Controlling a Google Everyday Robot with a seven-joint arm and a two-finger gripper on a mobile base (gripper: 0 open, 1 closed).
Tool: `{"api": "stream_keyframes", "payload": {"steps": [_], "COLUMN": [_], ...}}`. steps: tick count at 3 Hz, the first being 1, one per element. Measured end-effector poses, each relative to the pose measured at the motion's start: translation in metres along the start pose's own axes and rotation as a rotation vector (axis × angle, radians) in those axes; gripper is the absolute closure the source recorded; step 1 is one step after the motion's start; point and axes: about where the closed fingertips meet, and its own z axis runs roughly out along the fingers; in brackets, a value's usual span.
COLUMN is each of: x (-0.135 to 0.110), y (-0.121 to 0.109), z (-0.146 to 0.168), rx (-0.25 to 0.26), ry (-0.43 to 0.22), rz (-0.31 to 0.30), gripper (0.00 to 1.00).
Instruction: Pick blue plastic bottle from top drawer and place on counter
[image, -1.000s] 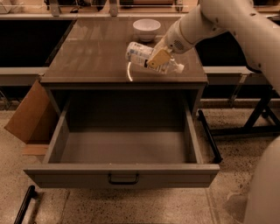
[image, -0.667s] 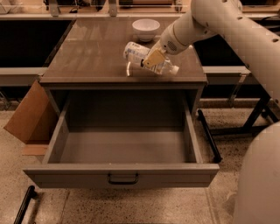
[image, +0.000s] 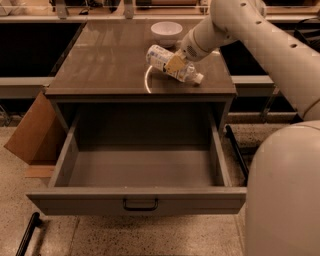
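Note:
The blue plastic bottle (image: 164, 59) is tilted over the right part of the counter (image: 100, 60), its white cap (image: 198, 78) pointing down to the right, at or just above the surface. My gripper (image: 176, 63) comes in from the upper right and is opening at the bottle's middle, with a tan finger pad (image: 175, 63) across the label. The top drawer (image: 142, 170) is pulled fully open below the counter and its grey interior holds nothing. Its dark handle (image: 140, 205) is on the front panel.
A white bowl (image: 166, 31) stands on the counter behind the bottle. A cardboard box (image: 30, 135) leans against the cabinet's left side. My arm (image: 270, 45) crosses the upper right and my body (image: 285, 190) fills the lower right. Dark benches flank the cabinet.
The bottle has stayed over the right of the counter, shifting only slightly. My arm has swung and my body now fills more of the lower right.

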Motion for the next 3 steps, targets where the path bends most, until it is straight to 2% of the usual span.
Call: {"api": "stream_keyframes", "payload": {"steps": [1, 2, 3], "x": [-0.0005, -0.0009, -0.0009], "y": [-0.0061, -0.0061, -0.0061], "z": [0.0074, 0.0151, 0.015], "rx": [0.005, -0.005, -0.005], "ry": [0.008, 0.011, 0.011], "rz": [0.028, 0.04, 0.04], "gripper": [0.11, 0.0, 0.0]}}
